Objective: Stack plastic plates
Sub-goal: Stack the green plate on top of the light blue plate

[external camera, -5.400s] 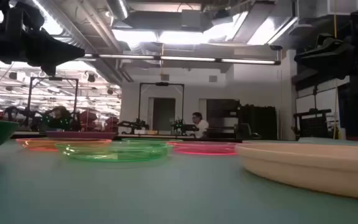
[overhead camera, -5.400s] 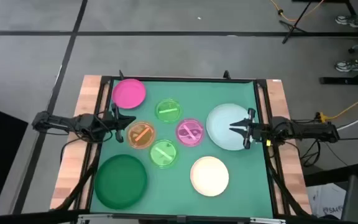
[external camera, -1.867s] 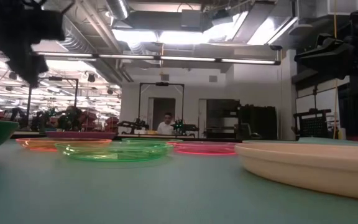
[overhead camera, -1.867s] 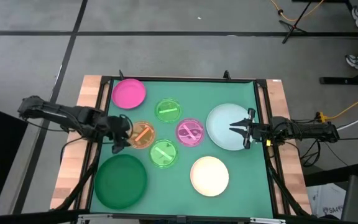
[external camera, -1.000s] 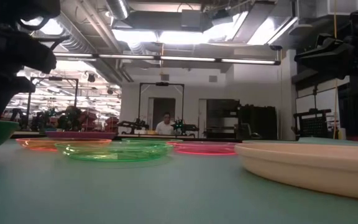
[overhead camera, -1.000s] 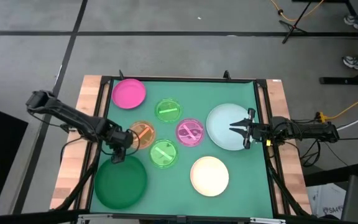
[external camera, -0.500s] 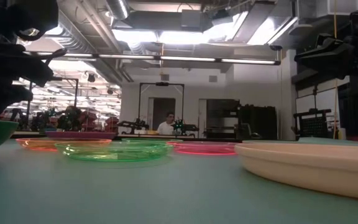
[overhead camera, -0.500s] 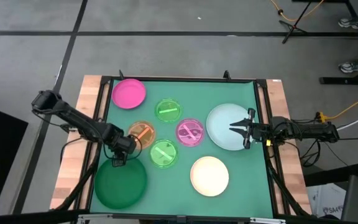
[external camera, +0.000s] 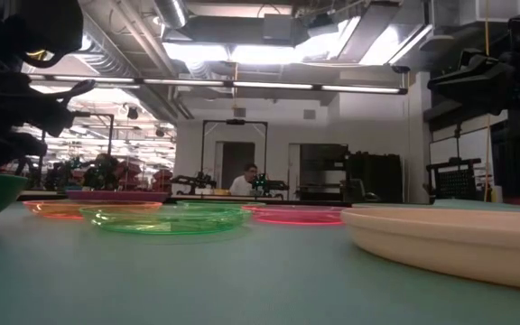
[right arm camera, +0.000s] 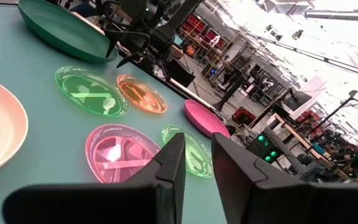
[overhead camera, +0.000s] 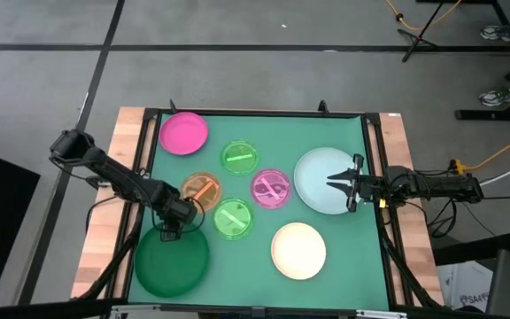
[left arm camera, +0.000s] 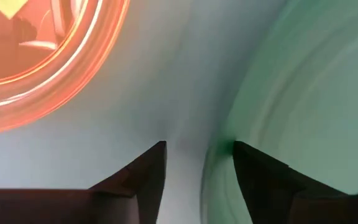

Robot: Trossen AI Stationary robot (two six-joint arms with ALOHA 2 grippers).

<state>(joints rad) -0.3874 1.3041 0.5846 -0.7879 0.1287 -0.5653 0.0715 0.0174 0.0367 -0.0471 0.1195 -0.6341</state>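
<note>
We read no writing and count eight plates, our left gripper (overhead camera: 170,232) narrowly open over the dark green plate's (overhead camera: 172,262) rim, right gripper (overhead camera: 342,183) parted above the pale blue plate (overhead camera: 319,175).

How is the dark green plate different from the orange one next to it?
The dark green plate is larger, solid-coloured and plain. The orange plate is smaller, see-through and has bars across its centre. The left gripper is at the green plate's rim, not the orange one's. Both are round and lie flat.
</note>
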